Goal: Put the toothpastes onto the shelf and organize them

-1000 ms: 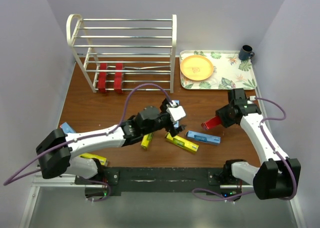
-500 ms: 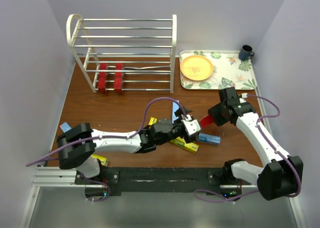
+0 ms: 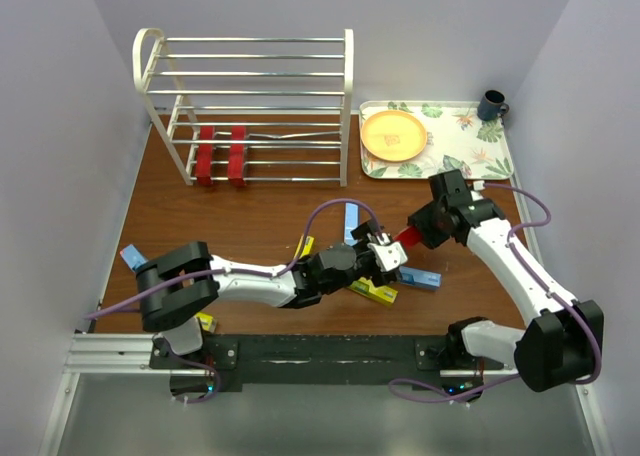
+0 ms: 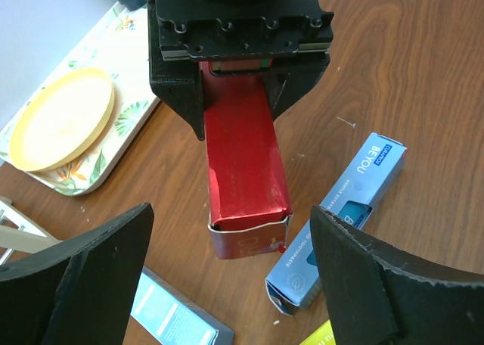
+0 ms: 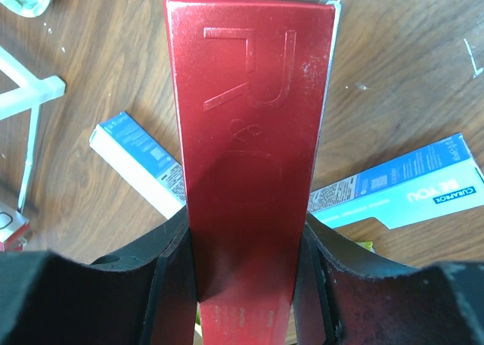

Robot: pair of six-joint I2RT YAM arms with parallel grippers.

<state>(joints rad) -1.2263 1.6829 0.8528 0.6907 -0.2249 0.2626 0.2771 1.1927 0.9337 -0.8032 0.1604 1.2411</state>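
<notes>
Right gripper (image 5: 243, 281): clamped on red carton (image 5: 249, 133).
Left gripper (image 4: 231, 216): fingers spread; carton's free end between their tips, not touching.

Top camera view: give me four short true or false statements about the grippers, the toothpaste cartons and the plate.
1. The right gripper is shut on a red carton. True.
2. The left gripper grips a yellow carton. False: it is open and empty, facing the red carton's free end.
3. Two more red cartons lie on the shelf. True.
4. The yellow plate lies on the bare table. False: it lies on the floral tray.
</notes>
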